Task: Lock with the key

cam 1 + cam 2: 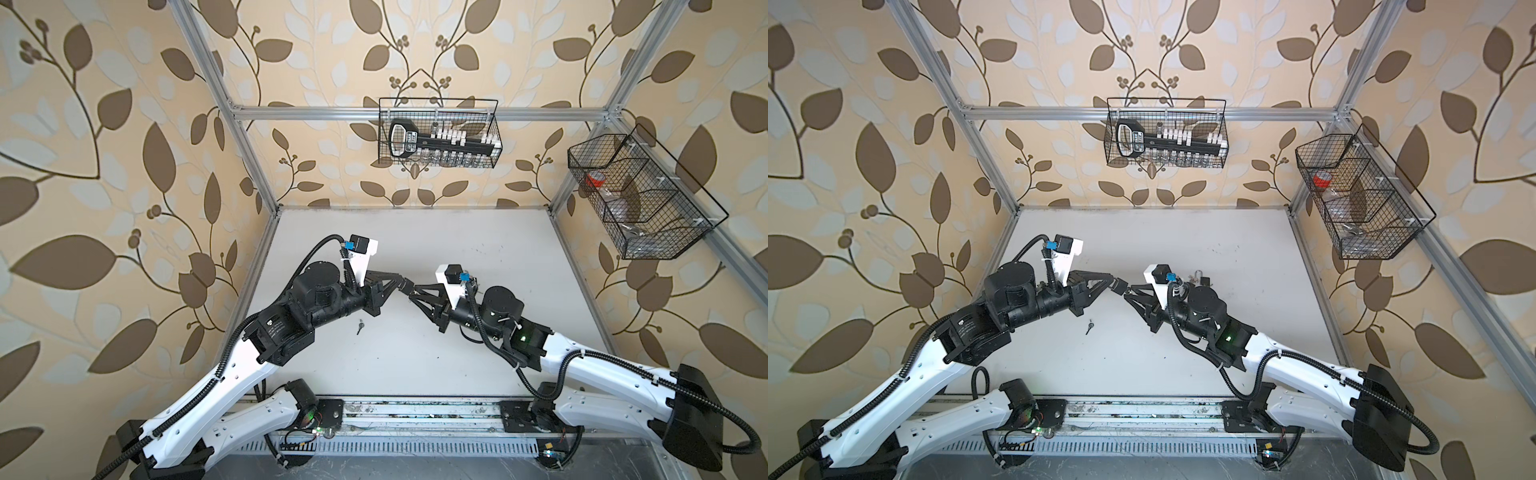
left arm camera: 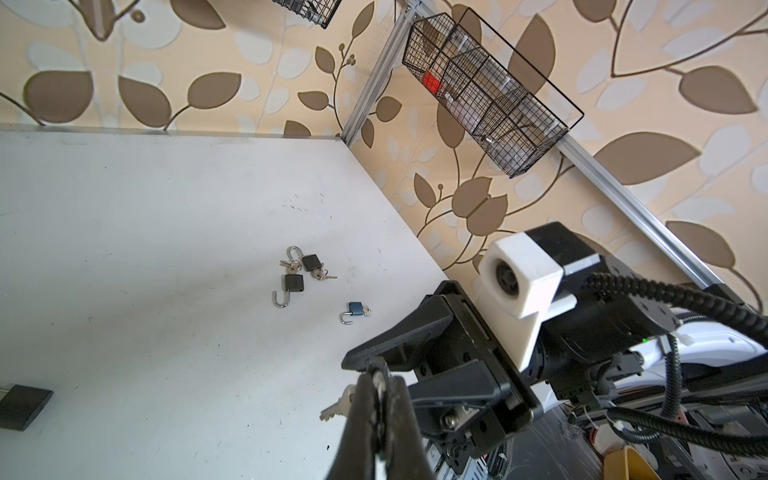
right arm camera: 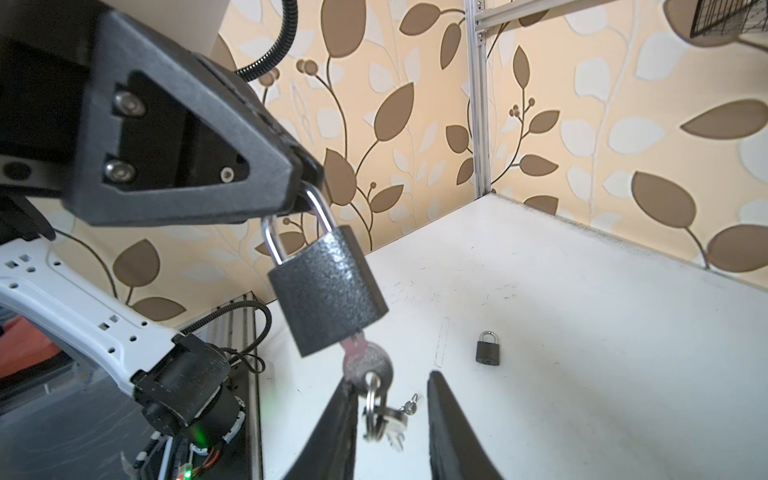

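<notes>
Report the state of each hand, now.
Left hand: closed on the shackle of the padlock.
Right hand: open, its jaws apart on either side of the key in the padlock, not clamped.

Surface [image 1: 415,249]: white, matte, with faint dark scuffs.
Walls [image 1: 124,166]: beige paper printed with brown and pale leaves on thin stems.
Frame [image 1: 311,112]: aluminium bars along the wall corners and across the back wall.
Back basket [image 1: 436,99]: black wire, hung on the cross bar.
Back basket contents: black key-shaped rack [image 1: 409,139] lying flat, with a row of white pieces [image 1: 451,135] on it.
Side basket [image 1: 648,247]: black wire, three compartments, on the right wall.
Red item [image 1: 595,179]: in the compartment nearest the back wall; too small to identify.
Front edge: slotted white cable tray [image 1: 395,446].
</notes>
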`<state>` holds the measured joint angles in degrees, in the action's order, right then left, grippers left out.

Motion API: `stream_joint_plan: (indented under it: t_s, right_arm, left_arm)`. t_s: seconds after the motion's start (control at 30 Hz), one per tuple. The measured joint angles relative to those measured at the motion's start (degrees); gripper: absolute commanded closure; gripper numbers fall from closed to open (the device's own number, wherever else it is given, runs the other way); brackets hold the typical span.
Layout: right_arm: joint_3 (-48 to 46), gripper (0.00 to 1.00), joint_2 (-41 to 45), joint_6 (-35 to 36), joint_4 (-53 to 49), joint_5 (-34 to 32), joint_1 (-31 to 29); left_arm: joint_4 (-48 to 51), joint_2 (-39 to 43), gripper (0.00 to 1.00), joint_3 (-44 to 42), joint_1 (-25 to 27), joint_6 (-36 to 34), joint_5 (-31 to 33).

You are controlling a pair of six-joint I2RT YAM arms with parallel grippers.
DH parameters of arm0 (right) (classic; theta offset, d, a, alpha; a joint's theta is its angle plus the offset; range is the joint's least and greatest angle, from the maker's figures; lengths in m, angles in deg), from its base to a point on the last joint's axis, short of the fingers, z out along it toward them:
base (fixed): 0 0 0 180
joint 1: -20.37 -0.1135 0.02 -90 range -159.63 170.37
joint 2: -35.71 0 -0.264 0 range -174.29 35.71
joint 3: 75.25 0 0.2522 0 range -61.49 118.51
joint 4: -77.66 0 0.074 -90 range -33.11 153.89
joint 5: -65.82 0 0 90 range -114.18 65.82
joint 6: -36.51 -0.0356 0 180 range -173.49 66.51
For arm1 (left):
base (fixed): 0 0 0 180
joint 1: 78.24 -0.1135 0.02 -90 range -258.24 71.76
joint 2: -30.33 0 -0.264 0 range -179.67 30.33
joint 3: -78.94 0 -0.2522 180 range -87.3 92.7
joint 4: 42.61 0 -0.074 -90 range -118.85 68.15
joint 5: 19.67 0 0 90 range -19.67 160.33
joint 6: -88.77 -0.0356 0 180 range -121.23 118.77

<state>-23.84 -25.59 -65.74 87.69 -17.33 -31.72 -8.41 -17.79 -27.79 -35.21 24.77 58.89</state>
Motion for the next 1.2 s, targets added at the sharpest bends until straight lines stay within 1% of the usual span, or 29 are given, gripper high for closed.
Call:
stream_joint_plan:
  t_s: [0.1,0.2,0.3,0.37,0.4,0.73,0.97,1.2]
  right_arm:
    - [0.0,0.82,-0.4,0.1,0.0,0.0,0.0]
    - [0.0,0.84,-0.5,-0.1,0.0,0.0,0.0]
    - [0.0,0.89,-0.5,-0.1,0.0,0.2,0.0]
    - [0.0,0.97,-0.5,-0.1,0.2,0.2,0.0]
    - [0.0,1.0,-0.5,0.2,0.4,0.3,-0.1]
    - [-2.4,1.0,0.2,-0.8,1.9,0.2,-0.2]
    - [-6.7,1.0,0.8,-2.3,0.7,-0.9,1.6]
    - [-6.9,1.0,1.6,-2.6,-1.4,-2.2,1.6]
  left_arm:
    - [0.0,0.0,1.0,0.0,0.0,0.0,0.0]
    - [0.0,0.0,1.0,0.0,0.0,0.0,0.0]
    - [0.0,0.0,1.0,0.0,0.0,0.0,0.0]
    - [0.0,0.0,1.0,0.0,0.0,0.0,0.1]
    - [0.0,0.0,1.0,0.0,0.0,0.0,0.1]
    - [0.9,0.2,1.0,0.0,0.0,0.0,0.3]
    - [0.8,2.3,1.0,0.0,0.0,0.2,1.2]
    - [1.4,2.3,1.0,0.1,0.0,0.1,1.9]
